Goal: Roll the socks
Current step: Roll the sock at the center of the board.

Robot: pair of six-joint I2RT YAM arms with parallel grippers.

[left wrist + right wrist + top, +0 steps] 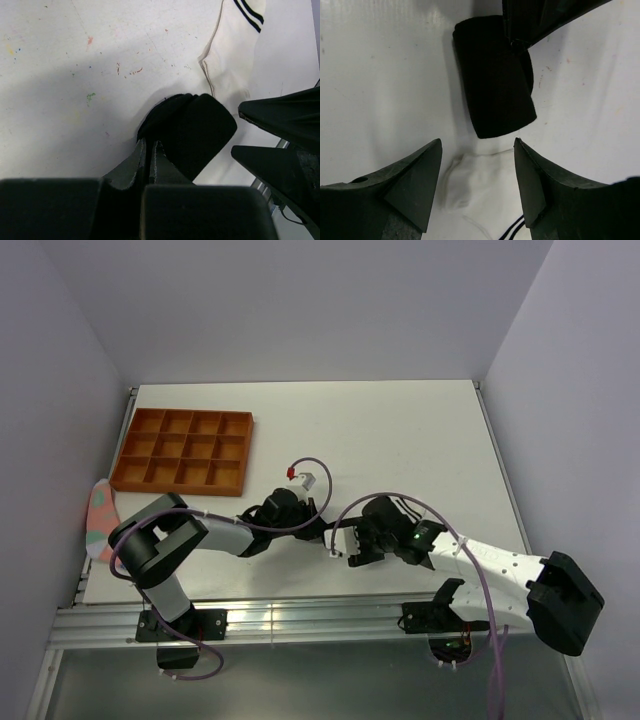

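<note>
The black sock (192, 130) lies rolled into a short thick bundle on the white table; it also shows as a dark cylinder, the black sock (495, 75). My left gripper (148, 145) is shut, its fingertips pinching the near edge of that roll. The white sock (230, 55) lies flat beside the roll, its black cuff stripes (250, 10) at the far end. My right gripper (477, 145) stands open just above the white sock (480, 185), one finger on each side, not touching the black roll. From above, the left gripper (318, 523) and right gripper (342, 543) meet at mid-table and hide most of the socks.
An orange compartment tray (182, 449) sits at the back left. A pink fabric piece with teal patches (100, 520) lies at the table's left edge. Purple cables (330, 480) loop over both wrists. Walls close in the table on three sides.
</note>
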